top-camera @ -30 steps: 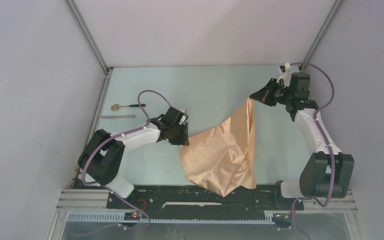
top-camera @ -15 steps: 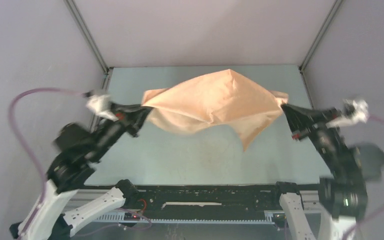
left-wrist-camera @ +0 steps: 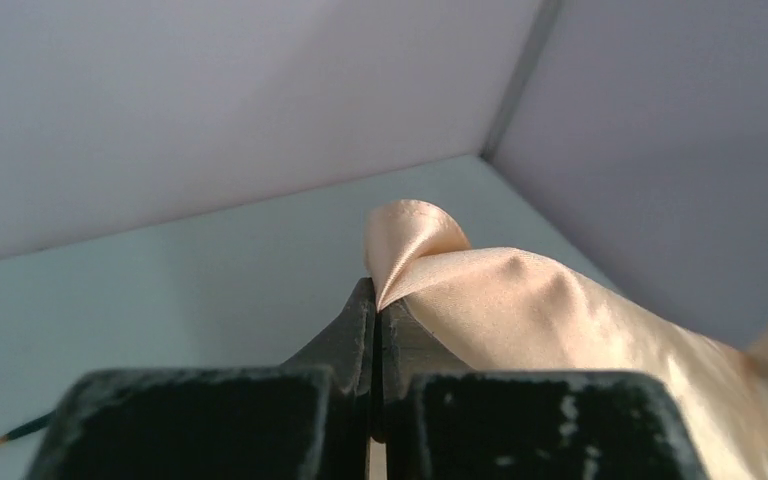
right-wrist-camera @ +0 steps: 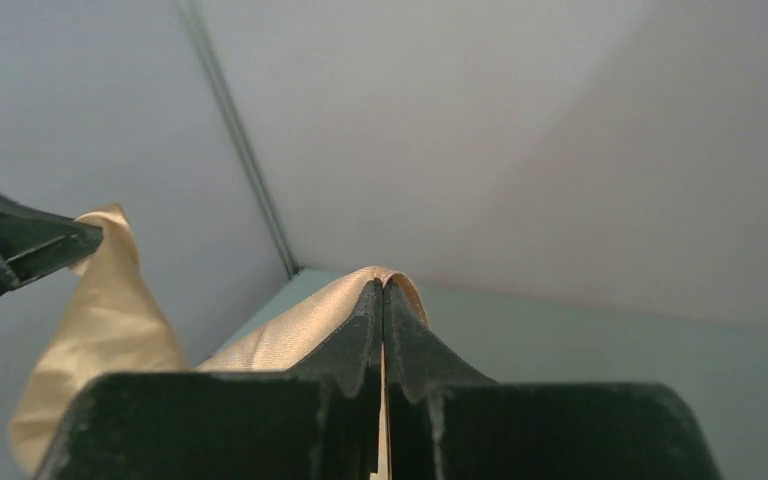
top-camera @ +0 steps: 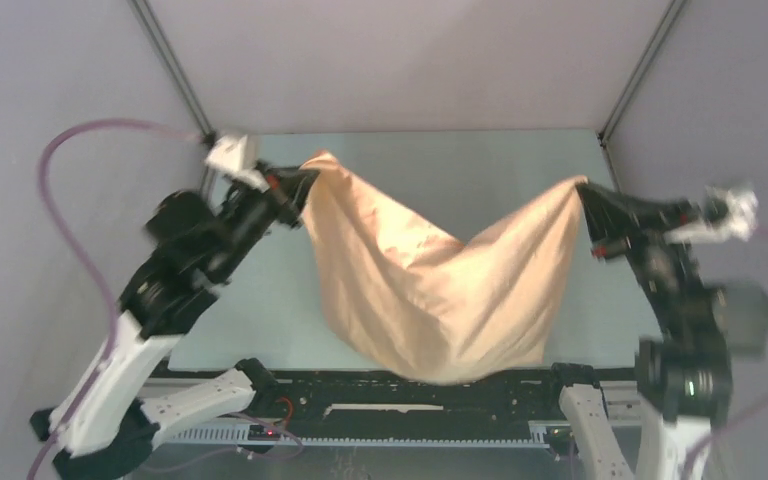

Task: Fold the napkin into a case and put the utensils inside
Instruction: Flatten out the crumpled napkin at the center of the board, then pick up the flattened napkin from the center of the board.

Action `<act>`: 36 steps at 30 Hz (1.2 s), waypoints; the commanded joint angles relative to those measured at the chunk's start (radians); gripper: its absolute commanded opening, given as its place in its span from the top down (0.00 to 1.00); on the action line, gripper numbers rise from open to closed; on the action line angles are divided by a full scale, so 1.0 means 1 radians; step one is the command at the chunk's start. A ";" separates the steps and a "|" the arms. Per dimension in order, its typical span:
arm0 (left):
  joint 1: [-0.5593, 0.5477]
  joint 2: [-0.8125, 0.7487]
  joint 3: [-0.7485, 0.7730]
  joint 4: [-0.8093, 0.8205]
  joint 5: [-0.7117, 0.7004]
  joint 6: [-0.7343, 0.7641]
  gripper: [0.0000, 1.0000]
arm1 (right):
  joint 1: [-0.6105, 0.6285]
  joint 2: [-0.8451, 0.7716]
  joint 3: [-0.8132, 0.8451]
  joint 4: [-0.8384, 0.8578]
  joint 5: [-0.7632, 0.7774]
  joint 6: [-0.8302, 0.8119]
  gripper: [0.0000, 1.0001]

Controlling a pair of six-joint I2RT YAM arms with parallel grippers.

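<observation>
Napkin (top-camera: 430, 290) hangs slung between the two pairs of fingers: left gripper (top-camera: 303, 182) clamped on one corner, right gripper (top-camera: 582, 192) on another, belly sagging well below both. Only a sliver of cloth shows past each tip, so pulling apart might slip a corner free.

2 arms, left arm (top-camera: 120, 375) and right arm (top-camera: 678, 290), built of white link shells and bulky black joint housings. Purple cable (top-camera: 65, 190) arching off the left one in a wide loop. White plastic piece beside each wrist. Left gripper (top-camera: 305, 182) and right gripper (top-camera: 582, 192) black, small red mark behind the right one. Fingers (left-wrist-camera: 345, 340) matte black, wedge-shaped, tapering to thin tips; blocky bases scuffed with pale specks.
</observation>
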 commanded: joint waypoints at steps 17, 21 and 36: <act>0.362 1.018 0.393 -0.254 -0.073 -0.161 0.11 | 0.042 1.257 0.288 -0.501 0.464 -0.064 0.18; 0.363 0.794 -0.003 -0.076 0.111 -0.231 0.04 | 0.085 1.093 0.020 -0.375 0.418 0.034 0.17; 0.538 0.894 -0.205 -0.084 0.094 -0.567 0.22 | 0.295 1.038 -0.287 -0.428 0.686 0.482 0.23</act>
